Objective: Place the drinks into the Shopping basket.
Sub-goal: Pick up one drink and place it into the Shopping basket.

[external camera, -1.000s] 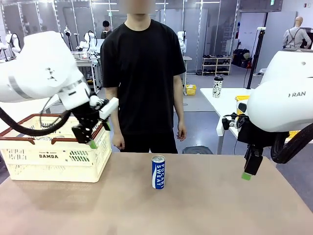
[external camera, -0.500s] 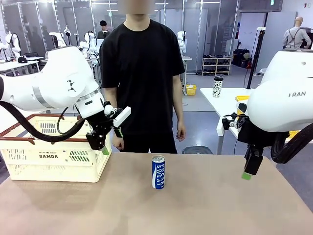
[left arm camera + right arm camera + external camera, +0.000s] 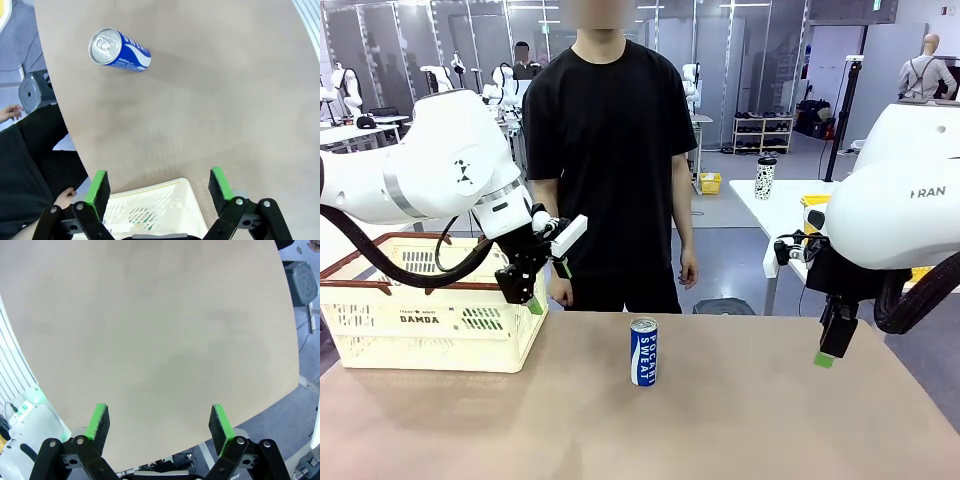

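My left tool [image 3: 532,290] hangs over the near right corner of the Shopping basket [image 3: 430,320], fingers spread wide with nothing between the green pads [image 3: 99,186]. The basket sits at the table's [image 3: 740,420] left end. One blue can [image 3: 643,351] stands upright near the middle of the table, its long axis vertical, lettering facing me. From my left wrist camera the can [image 3: 119,48] lies ahead and well apart, off beyond the basket corner [image 3: 160,207], bare tabletop between. My right tool [image 3: 828,345] hovers above the right edge, also wide and empty, fingers [image 3: 98,421] over plain table. I'd say the left sits nearer the can, so it should take it; it would also have the shorter carry to the basket. A person's hand [image 3: 560,290] hangs just behind the left tool.
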Robot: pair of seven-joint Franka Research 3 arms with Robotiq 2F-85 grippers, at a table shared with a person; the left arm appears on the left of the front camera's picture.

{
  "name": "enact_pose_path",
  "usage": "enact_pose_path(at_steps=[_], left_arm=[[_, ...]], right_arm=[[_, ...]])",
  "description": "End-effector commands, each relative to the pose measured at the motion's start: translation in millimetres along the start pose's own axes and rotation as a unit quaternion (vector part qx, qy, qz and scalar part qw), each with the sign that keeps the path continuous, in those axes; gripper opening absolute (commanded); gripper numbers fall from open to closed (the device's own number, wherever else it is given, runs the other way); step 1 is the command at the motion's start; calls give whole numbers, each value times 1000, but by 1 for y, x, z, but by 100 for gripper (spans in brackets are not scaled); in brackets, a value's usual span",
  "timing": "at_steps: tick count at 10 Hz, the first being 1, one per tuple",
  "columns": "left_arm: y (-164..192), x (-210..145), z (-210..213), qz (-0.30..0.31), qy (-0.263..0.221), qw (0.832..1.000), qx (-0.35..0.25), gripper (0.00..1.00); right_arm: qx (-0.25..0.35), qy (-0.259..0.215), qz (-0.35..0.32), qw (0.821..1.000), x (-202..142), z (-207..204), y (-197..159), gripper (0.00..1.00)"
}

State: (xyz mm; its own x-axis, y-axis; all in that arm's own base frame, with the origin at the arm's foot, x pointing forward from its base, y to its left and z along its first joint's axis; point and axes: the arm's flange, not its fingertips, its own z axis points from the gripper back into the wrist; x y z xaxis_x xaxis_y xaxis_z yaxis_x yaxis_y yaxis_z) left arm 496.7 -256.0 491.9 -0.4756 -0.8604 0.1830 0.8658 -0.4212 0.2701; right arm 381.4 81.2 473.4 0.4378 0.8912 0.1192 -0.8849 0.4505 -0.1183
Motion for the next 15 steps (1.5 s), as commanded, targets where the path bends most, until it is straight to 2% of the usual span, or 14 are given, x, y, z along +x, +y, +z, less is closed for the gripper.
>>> enact_pose_path(at_steps=[1,3,7,9,15], left_arm=[[10,11,-5,-12,-4,1000,11,100],[33,35,-18,-24,20,999,18,100],[81,78,-73,-81,-7,996,-32,100],[98,90,-91,-96,8,994,-42,100],[115,111,-131,-126,-21,987,-102,100]], right_arm=[[-1,4,-1,1000,-1,1,0,100],[-1,4,-1,1000,-1,1,0,100],[-1,4,-1,1000,-1,1,0,100],[-1,4,-1,1000,-1,1,0,100],[-1,4,-1,1000,-1,1,0,100]])
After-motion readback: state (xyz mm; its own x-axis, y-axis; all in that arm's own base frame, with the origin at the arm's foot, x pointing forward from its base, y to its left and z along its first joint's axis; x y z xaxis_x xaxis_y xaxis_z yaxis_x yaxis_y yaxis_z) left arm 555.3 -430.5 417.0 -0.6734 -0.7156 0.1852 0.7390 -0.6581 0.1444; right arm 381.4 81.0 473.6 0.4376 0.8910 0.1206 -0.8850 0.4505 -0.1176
